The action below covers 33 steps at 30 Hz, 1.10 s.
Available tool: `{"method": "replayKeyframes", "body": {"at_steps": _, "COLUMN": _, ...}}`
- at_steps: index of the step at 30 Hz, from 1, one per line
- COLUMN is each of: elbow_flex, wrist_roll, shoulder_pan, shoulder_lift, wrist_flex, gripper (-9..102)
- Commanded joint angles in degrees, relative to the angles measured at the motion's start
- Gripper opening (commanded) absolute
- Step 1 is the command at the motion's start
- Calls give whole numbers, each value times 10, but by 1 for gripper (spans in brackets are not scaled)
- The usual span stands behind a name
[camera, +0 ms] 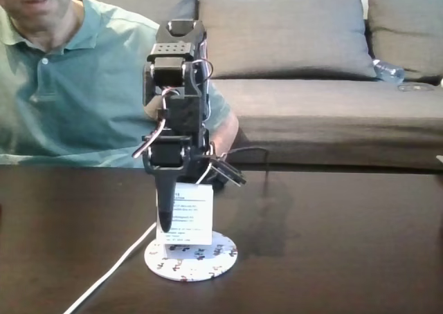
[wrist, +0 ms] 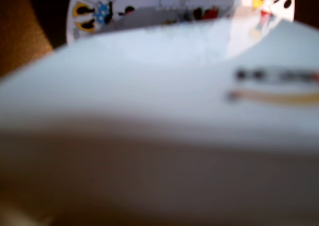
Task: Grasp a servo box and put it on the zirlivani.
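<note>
Soft daylight; wrist view's close foreground heavily blurred.
</note>
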Motion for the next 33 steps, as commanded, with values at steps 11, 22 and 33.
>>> {"method": "replayKeyframes", "body": {"at_steps": 11, "elbow_flex": 49, "wrist_roll": -2, "shoulder_pan": -5, "shoulder_lift": 17, "wrist_flex": -51, "gripper": 32}}
{"method": "replayKeyframes", "body": {"at_steps": 22, "elbow_flex": -44, "wrist_roll": -1, "shoulder_pan": -7, "shoulder_lift": 25, "wrist_flex": 40, "gripper": 34}}
{"method": "replayKeyframes", "body": {"at_steps": 33, "elbow_flex": -119, "wrist_roll": 4, "shoulder_pan": -39, "shoulder_lift": 25, "wrist_flex": 99, "gripper": 34}}
